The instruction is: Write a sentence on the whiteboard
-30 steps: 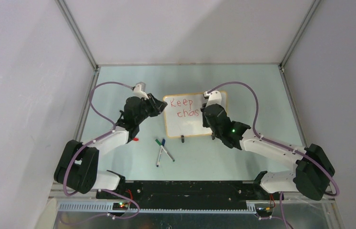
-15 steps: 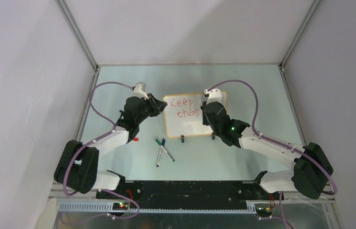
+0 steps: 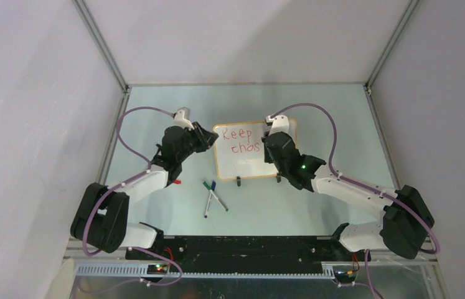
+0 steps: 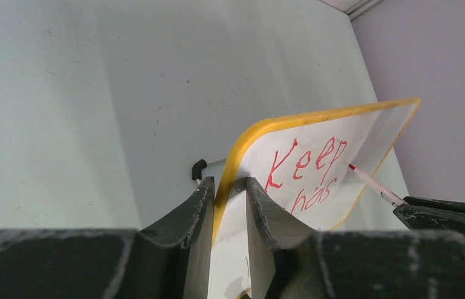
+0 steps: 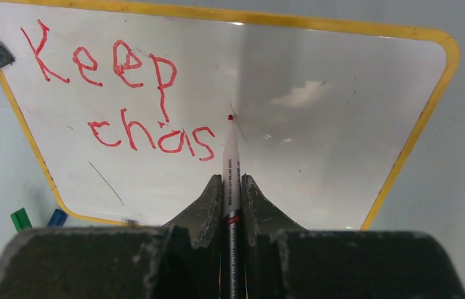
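The whiteboard (image 3: 246,166) stands tilted on the table with a yellow-orange frame. Its left edge sits between the fingers of my left gripper (image 3: 208,138) (image 4: 230,184), which is shut on it. The sentence (image 5: 162,93) (image 3: 242,141) reads "Keep" over "chas" in red. My right gripper (image 3: 271,140) (image 5: 231,180) is shut on a red marker (image 5: 231,149). The marker's tip points at the whiteboard (image 5: 317,143) just right of the "s"; I cannot tell whether it touches. In the left wrist view the marker (image 4: 373,182) comes in from the right over the whiteboard (image 4: 366,140).
Green and blue markers (image 3: 214,196) lie crossed on the table in front of the board, their caps (image 5: 20,219) showing at the lower left of the right wrist view. Two black clip feet (image 3: 238,181) hold the board's near edge. A small red piece (image 3: 177,182) lies by the left arm.
The right arm has shifted slightly to the left. The writing reads the same and the left arm has not moved.
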Available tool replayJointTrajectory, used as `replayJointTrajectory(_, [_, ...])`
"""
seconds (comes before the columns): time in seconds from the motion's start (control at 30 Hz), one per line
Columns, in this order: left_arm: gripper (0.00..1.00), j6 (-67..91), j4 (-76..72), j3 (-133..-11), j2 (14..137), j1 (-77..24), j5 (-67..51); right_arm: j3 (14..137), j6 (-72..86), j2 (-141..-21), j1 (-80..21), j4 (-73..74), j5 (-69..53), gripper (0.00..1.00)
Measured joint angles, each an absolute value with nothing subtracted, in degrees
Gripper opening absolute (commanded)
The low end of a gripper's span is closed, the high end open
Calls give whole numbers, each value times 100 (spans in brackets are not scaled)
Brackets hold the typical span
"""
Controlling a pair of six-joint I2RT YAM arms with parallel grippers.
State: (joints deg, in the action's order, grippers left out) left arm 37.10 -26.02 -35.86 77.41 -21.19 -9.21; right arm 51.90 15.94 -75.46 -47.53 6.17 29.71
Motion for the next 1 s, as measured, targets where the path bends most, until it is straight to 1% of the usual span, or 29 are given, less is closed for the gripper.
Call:
replayJointTrajectory(0.53, [27,3708,-2602,-3586,7736,-2119,-921,5201,1610,-7505,-4810,790,3009,0])
replayJointTrajectory(1.0, [27,3706,-2600,-3586,7736,-2119,-919,5199,1625,-7135,-4976,797,3081,0])
